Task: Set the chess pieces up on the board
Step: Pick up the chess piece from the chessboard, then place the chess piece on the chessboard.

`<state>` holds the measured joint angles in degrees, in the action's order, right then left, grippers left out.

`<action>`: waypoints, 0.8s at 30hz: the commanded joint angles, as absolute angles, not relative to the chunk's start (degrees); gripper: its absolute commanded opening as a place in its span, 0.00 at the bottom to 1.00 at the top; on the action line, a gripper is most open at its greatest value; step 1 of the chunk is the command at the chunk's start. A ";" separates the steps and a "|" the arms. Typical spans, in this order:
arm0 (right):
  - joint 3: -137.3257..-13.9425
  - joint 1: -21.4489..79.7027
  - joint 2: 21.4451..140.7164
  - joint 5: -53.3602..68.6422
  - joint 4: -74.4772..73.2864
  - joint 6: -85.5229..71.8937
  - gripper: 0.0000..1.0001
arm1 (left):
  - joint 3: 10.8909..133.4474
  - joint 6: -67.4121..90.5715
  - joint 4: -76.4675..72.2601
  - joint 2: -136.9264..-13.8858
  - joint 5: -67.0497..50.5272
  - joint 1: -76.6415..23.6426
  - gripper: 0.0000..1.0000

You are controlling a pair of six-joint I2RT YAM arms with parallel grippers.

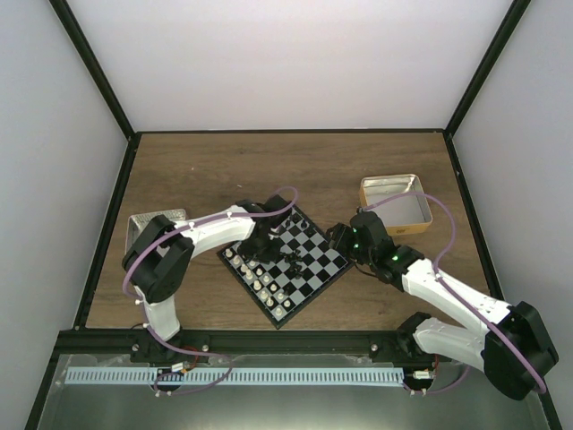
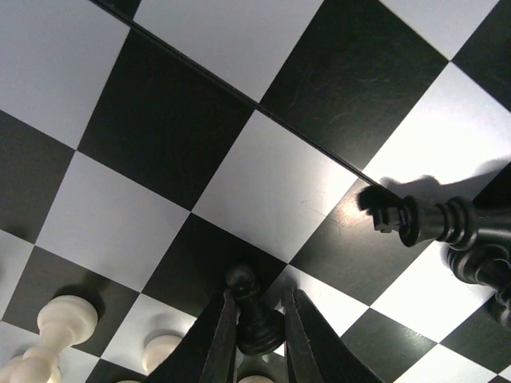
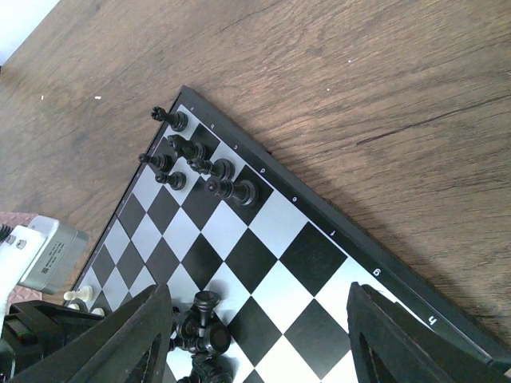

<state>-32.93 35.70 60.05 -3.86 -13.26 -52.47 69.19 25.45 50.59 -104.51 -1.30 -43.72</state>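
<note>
The board (image 1: pixel 327 262) lies as a diamond between the arms. My left gripper (image 1: pixel 265 240) hangs low over its upper left part. In the left wrist view that gripper (image 2: pixel 257 294) is shut on a black pawn (image 2: pixel 254 319), both fingers against its base. Another black piece (image 2: pixel 431 221) is close on the right, and white pawns (image 2: pixel 64 319) are at the lower left. My right gripper (image 3: pixel 259 335) is open over the board's (image 3: pixel 311 259) right corner with nothing between its fingers. A heap of black pieces (image 3: pixel 200 335) lies by its left finger. More black pieces (image 3: pixel 200 163) stand at the far corner.
A tan-rimmed metal tray (image 1: pixel 396 204) sits just beyond the right gripper. A second metal tray (image 1: pixel 152 224) lies left of the board behind the left arm. White pieces (image 1: pixel 260 278) line the board's near left edge. The two grippers are about half the board's corner-to-corner width apart.
</note>
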 commanded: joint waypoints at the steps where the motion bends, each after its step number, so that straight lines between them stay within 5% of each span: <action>1: -33.75 35.68 59.02 -3.72 -12.70 -51.58 0.62 | 69.01 25.29 49.02 -103.96 -0.62 -44.07 0.13; 11: -36.69 35.40 58.46 9.50 -6.85 -40.54 0.63 | 67.91 18.33 40.37 -96.19 -0.82 -44.06 0.08; 24: -50.03 29.79 62.28 32.15 -11.90 -31.56 0.63 | 55.31 -1.39 8.74 -74.22 -13.32 -44.23 0.04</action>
